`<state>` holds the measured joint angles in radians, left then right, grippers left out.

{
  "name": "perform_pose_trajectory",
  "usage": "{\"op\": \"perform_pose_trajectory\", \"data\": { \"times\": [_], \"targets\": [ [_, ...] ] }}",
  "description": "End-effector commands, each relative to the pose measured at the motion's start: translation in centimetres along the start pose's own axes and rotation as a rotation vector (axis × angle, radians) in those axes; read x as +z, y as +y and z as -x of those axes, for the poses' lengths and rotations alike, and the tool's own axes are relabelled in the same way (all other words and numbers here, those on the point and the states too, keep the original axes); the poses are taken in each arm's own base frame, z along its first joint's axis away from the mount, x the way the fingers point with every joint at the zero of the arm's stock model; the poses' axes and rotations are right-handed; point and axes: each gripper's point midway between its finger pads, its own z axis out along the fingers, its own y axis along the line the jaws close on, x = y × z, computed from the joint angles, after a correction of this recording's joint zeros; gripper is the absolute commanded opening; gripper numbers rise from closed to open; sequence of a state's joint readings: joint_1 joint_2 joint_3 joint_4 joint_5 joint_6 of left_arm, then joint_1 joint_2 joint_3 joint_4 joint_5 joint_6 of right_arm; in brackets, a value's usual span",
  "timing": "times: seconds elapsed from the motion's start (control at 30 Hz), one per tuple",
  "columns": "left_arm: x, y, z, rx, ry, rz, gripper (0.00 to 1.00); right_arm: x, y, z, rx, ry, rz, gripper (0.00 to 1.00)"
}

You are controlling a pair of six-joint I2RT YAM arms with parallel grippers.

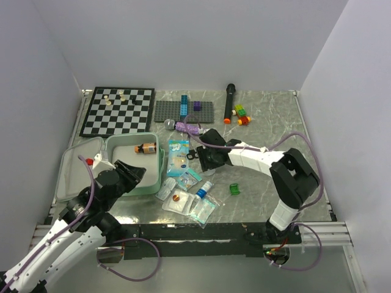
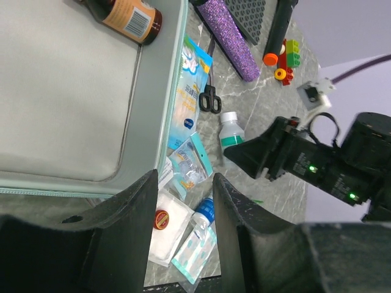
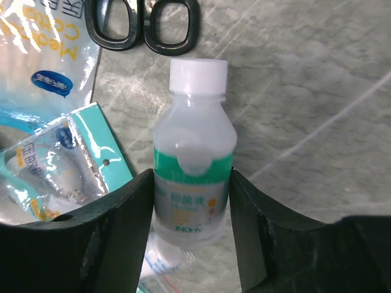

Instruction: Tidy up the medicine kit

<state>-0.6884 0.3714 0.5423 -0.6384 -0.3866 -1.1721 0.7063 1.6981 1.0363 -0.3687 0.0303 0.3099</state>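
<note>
The medicine kit, a mint-green case, lies open at the left, with a brown bottle in its right half. It also shows in the left wrist view. My right gripper is closing on a white bottle with a green label, low over the table beside the kit; in the top view the gripper hides the bottle. My left gripper is open and empty above the kit's near edge. Loose packets, a blue tube and a gauze pack with a red tin lie to the right of the kit.
Black scissors and a cotton pack lie by the kit's right wall. A green block sits to the right. A chessboard, a grey studded plate, a purple microphone, a black microphone and bricks line the back.
</note>
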Motion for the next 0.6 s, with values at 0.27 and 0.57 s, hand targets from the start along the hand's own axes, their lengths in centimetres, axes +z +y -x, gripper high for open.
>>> {"op": "perform_pose_trajectory", "data": {
  "times": [0.27, 0.57],
  "targets": [
    [-1.1, -0.3, 1.9, -0.024, -0.068, -0.006, 0.46, -10.8, 4.3, 9.6, -0.182, -0.377, 0.123, 0.46],
    [-4.7, -0.4, 5.8, -0.117, -0.203, -0.031, 0.45, -16.5, 18.0, 14.3, -0.643, -0.628, 0.395, 0.46]
  ]
}}
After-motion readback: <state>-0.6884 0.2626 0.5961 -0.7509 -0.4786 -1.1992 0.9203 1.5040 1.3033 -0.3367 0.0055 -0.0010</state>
